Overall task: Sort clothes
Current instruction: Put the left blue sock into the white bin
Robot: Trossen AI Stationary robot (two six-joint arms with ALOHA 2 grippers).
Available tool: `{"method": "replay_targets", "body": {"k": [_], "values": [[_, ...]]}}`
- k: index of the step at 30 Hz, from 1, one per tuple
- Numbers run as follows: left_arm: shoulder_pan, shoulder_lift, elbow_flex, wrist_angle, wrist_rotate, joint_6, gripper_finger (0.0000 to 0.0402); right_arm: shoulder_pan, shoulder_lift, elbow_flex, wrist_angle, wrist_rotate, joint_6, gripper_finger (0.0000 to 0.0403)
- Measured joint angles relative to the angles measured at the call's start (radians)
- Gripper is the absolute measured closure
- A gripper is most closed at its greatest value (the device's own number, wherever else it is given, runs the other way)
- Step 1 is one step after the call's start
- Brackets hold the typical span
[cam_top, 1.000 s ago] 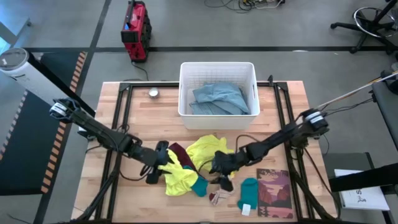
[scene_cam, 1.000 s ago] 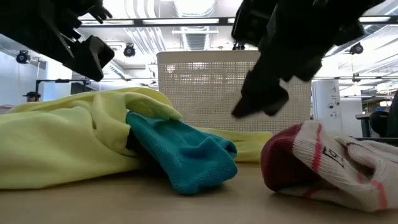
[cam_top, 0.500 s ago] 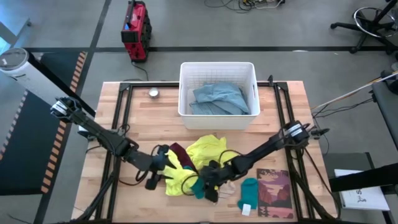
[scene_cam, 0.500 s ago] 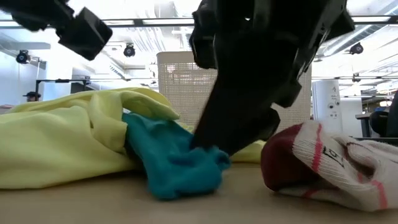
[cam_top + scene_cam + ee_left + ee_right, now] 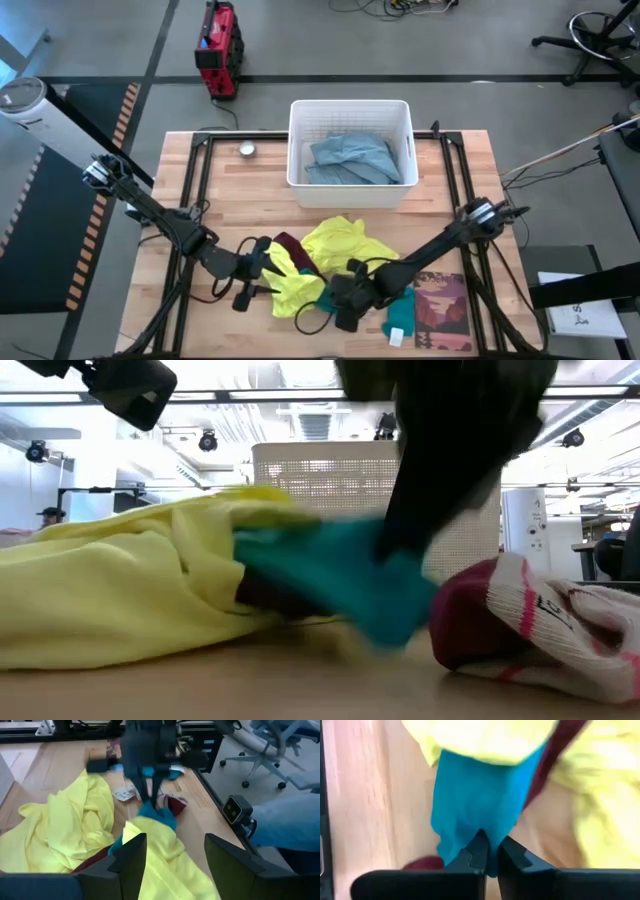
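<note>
Here the teal garment (image 5: 470, 795) is pinched between the closed fingers of the right gripper (image 5: 489, 851). The left gripper (image 5: 170, 855) is held open and empty over the yellow clothes (image 5: 65, 830). No writing can be read.

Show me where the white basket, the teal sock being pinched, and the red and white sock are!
basket (image 5: 350, 108): high view, on its far rim.
teal sock (image 5: 470, 795): right wrist view, on the middle of the cloth above the tool's tips.
red and white sock (image 5: 530, 620): low view, on its white ribbed part.
</note>
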Motion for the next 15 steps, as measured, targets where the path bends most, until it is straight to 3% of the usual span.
{"method": "replay_targets", "body": {"k": [11, 15], "values": [[-0.001, 0.0, 0.0, 0.035, -0.016, 0.026, 0.0216, 0.015, -0.173, 0.096, -0.282, 0.097, -0.046, 0.0402], [-0.001, 0.0, 0.0, 0.039, -0.022, 0.041, 0.0212, 0.006, -0.235, 0.108, -0.373, 0.214, -0.061, 0.0402]]}}
